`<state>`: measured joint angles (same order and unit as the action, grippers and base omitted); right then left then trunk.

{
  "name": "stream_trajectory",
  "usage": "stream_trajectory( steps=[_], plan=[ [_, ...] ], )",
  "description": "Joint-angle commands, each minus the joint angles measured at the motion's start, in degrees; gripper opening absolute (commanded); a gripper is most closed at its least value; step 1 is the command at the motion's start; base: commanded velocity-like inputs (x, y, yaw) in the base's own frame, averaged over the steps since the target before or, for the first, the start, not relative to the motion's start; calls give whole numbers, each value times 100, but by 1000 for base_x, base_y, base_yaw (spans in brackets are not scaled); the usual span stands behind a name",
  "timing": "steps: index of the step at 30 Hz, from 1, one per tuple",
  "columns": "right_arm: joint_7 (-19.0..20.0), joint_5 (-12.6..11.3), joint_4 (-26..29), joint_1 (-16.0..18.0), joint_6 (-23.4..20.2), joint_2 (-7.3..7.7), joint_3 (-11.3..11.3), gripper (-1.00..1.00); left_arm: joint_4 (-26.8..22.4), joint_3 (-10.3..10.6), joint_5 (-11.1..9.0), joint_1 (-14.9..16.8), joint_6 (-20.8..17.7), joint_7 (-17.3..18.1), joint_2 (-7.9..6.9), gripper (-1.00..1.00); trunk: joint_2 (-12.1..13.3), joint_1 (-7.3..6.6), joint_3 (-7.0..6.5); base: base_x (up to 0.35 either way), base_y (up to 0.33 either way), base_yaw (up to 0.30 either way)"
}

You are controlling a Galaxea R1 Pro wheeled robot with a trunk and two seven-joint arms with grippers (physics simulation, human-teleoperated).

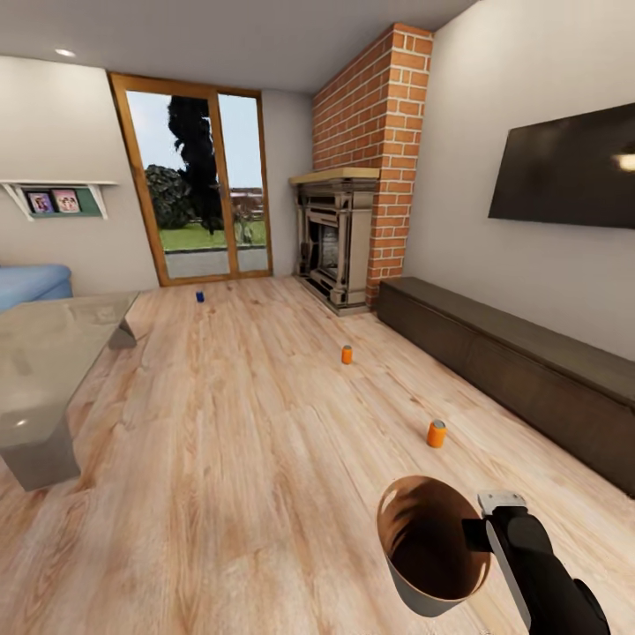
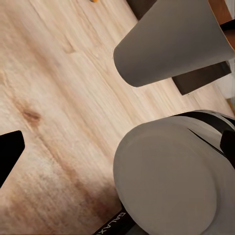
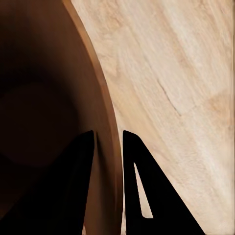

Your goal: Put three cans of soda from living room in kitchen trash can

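Two orange cans of soda stand upright on the light wood floor: one (image 1: pixel 347 354) mid-room in front of the fireplace, the other (image 1: pixel 437 434) closer to me. The third is the blue one near the glass door. My right gripper (image 1: pixel 479 534) is shut on the trash can's (image 1: pixel 430 551) rim and holds it tilted above the floor, its copper-brown inside facing me. In the right wrist view the gripper (image 3: pixel 107 134) straddles the bin wall (image 3: pixel 105 98), one finger inside and one outside. The left wrist view shows the bin's pale grey outside (image 2: pixel 171 44) and a left fingertip (image 2: pixel 10 152) with nothing held.
A long low dark cabinet (image 1: pixel 520 370) runs along the right wall under the black TV (image 1: pixel 569 168). The brick fireplace (image 1: pixel 353 229) stands beyond it. A grey table (image 1: pixel 48 370) and blue sofa (image 1: pixel 31 284) are at left. A small blue can (image 1: pixel 200 297) stands near the glass door. My round grey base (image 2: pixel 166 181) is below.
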<state>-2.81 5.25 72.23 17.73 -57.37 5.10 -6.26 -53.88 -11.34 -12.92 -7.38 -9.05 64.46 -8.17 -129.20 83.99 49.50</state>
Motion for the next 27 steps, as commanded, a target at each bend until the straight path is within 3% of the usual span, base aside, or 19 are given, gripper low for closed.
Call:
stream_trajectory(
  steps=[1,27],
  plan=[
    [0,-42,1,2,3,0,2,-100,0,0,0,0,0,-1,0,100,0,0,1,0,0,-259],
    [0,-41,-2,2,1,0,2,-100,0,0,0,0,0,-2,0,100,0,0,100,0,0,-237]
  ],
)
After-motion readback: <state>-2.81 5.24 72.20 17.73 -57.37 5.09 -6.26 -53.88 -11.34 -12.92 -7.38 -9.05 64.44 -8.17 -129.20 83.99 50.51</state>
